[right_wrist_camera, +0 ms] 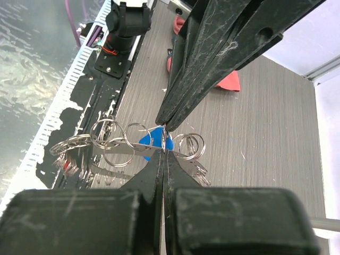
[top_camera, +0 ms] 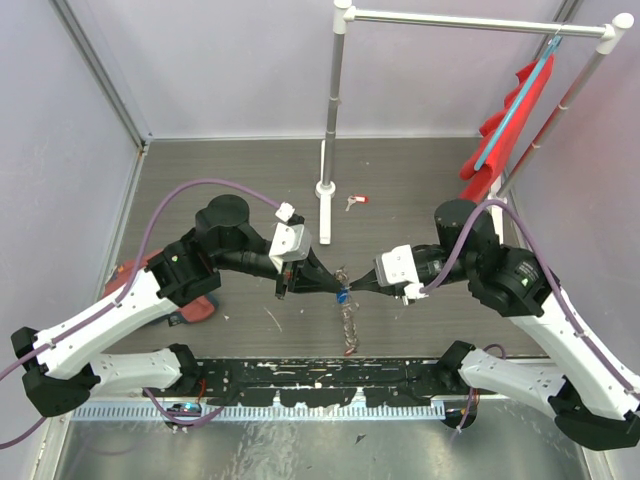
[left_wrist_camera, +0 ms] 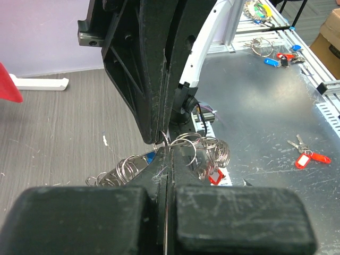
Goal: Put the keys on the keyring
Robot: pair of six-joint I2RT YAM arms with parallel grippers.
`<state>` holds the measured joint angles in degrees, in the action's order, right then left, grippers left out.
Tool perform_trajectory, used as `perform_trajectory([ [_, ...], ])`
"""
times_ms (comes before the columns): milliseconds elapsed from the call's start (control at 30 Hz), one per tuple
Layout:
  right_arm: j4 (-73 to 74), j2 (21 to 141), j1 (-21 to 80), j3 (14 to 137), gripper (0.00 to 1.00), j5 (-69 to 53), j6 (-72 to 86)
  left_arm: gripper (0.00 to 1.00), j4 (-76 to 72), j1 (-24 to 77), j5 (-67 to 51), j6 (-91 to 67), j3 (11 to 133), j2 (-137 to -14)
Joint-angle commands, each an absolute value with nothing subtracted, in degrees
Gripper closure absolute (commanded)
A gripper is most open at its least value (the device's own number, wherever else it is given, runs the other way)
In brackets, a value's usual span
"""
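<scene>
The keyring [top_camera: 348, 325] is a silvery band strung with many small rings, and it hangs between my two grippers above the table. My right gripper [top_camera: 352, 287] is shut on the keyring's band [right_wrist_camera: 117, 147]. My left gripper [top_camera: 334, 285] is shut on a thin ring at a blue-headed key [right_wrist_camera: 153, 139], tip to tip with the right one. In the left wrist view the keyring [left_wrist_camera: 208, 151] spreads to both sides of my shut left gripper [left_wrist_camera: 167, 151], and a red tag [left_wrist_camera: 214, 177] hangs from it. In the right wrist view my right gripper [right_wrist_camera: 163, 153] is shut. A loose red-headed key [top_camera: 355, 202] lies on the far table.
A white rack post [top_camera: 326, 190] stands behind the grippers, with a red cloth [top_camera: 515, 110] hanging on the right. A red object [top_camera: 190, 305] lies under my left arm. More tagged keys lie on the metal sheet: a red one [left_wrist_camera: 305, 158] and a blue one [left_wrist_camera: 272, 61].
</scene>
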<state>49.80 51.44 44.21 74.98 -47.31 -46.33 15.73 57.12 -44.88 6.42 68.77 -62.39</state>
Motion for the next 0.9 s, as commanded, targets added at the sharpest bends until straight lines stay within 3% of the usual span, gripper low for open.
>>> perform_trajectory([
  [0,40.8,48.96,44.41,75.24,0.99,-45.99,-41.13,1.0,16.11,57.35,-44.83,6.77,70.32,-61.73],
  [867,25.13,43.91,44.39,68.19,0.99,-40.77,-25.21,1.0,14.96,57.31,-43.06,6.35,70.23,-61.06],
])
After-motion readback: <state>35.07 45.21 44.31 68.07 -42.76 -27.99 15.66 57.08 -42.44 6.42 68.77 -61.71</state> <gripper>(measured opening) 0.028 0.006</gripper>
